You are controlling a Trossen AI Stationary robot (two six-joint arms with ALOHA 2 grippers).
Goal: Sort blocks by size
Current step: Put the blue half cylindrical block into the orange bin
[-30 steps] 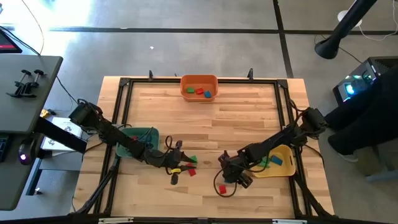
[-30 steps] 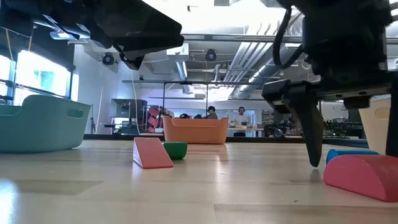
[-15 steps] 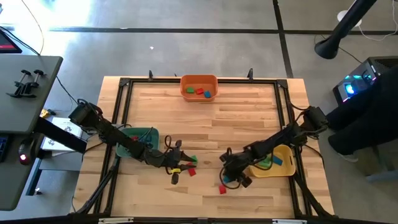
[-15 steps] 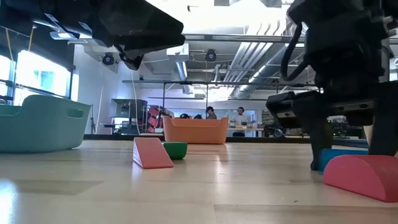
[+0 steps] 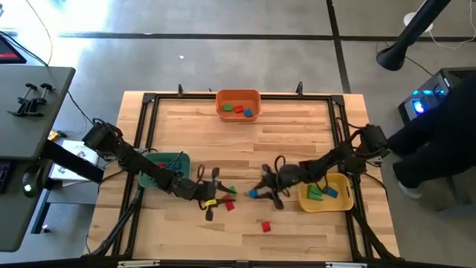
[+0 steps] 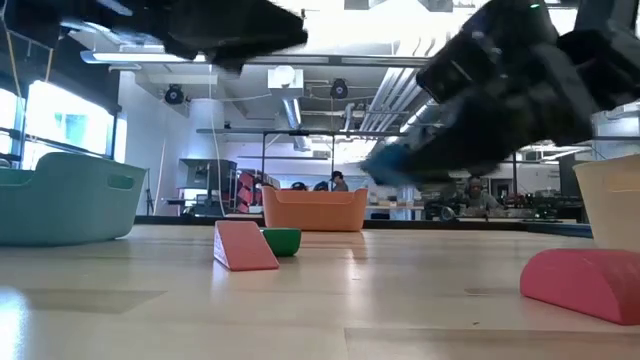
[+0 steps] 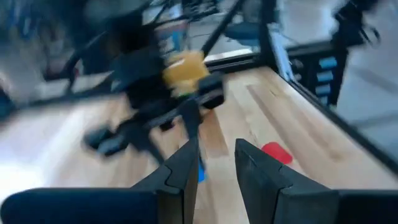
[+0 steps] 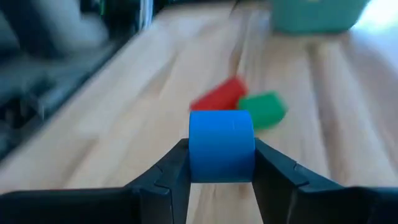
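My right gripper (image 5: 256, 193) is shut on a blue block (image 8: 221, 146) and carries it above the table's middle; the low view shows the blue block (image 6: 385, 165) as a blur well above the wood. My left gripper (image 5: 219, 197) hovers just left of it, its fingers (image 7: 186, 168) a little apart with nothing between them. A red block (image 5: 229, 206) and a green block (image 5: 230, 191) lie on the table by the left gripper. A red half-round block (image 5: 265, 225) lies on its flat side nearer the front edge. My right gripper pinches the blue block by two opposite sides (image 8: 198, 149) between its two fingertips. The fingers come from the table's right, nearly level and slanting slightly down. The block is lifted clear of the table.
An orange bin (image 5: 238, 95) with green, red and blue blocks stands at the far edge's middle. A teal bin (image 5: 178, 160) stands at the left under my left arm. A yellow bin (image 5: 338, 201) with a green and a blue block stands at the right.
My right gripper has shut on the blue block beside the red half-round block. It has lifted the block clear, tipped from pointing down to nearly level, and gone toward the far edge and a little left. The red half-round block has stayed put. My left gripper has rolled slightly in place.
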